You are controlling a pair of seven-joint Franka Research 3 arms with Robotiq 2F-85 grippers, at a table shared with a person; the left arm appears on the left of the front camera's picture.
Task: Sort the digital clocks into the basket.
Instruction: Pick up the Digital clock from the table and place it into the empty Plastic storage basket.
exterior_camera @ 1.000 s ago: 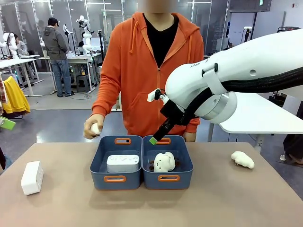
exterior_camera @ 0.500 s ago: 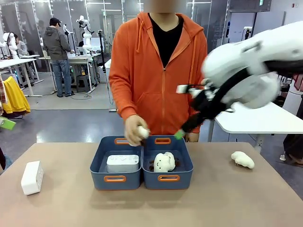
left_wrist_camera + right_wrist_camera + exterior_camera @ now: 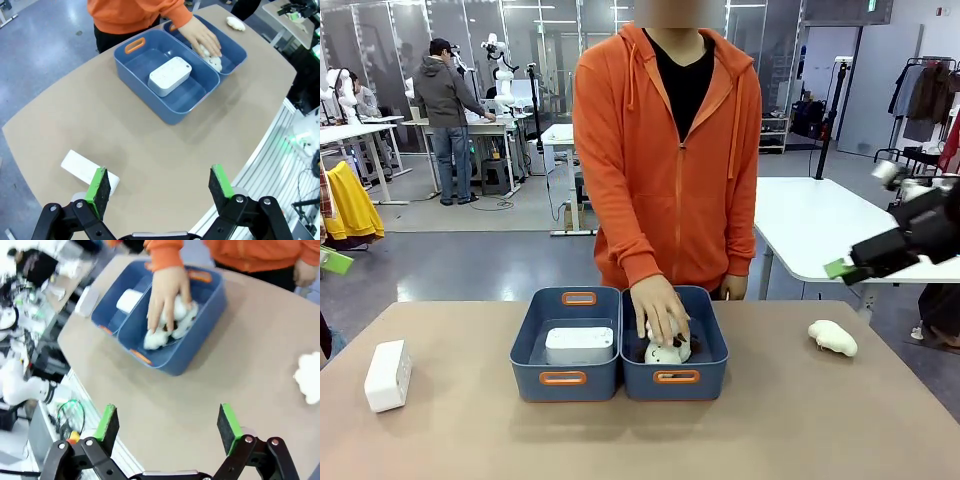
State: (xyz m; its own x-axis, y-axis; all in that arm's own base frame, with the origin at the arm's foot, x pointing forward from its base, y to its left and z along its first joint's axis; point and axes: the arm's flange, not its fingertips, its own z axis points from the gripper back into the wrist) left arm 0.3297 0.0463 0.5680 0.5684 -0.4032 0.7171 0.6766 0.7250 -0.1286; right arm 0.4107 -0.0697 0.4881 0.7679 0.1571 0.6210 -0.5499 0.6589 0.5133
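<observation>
Clocks first: one white digital clock [image 3: 579, 345] lies flat inside the basket [image 3: 532, 384], the picture-left of two blue tubs standing side by side at the centre of the front view. Other digital clock [image 3: 388, 375] stands on the table [image 3: 770, 430] at lower left of that frame, well apart from the basket.

Second tub [image 3: 710, 382] touches the basket on its right side and holds white plush toys [image 3: 670, 352]. Person's hand [image 3: 660, 308], in an orange sleeve, reaches down into that tub, palm on the plush. Cannot tell if the fingers grip it or just press. One more loose plush toy [image 3: 832, 337] sits on the table at right of frame, away from both tubs.

Left gripper [image 3: 160, 185]: jaws spread wide, nothing between the green pads, high above the table. In its wrist view the outside clock sits just behind the left pad at lower left, and the basket with its clock is at upper centre.

Right gripper [image 3: 169, 422]: jaws also spread wide, empty, above the table edge. Tubs and the person's hand are at upper centre of its wrist view. In the front view it is at the mid-right edge, raised off the table.
</observation>
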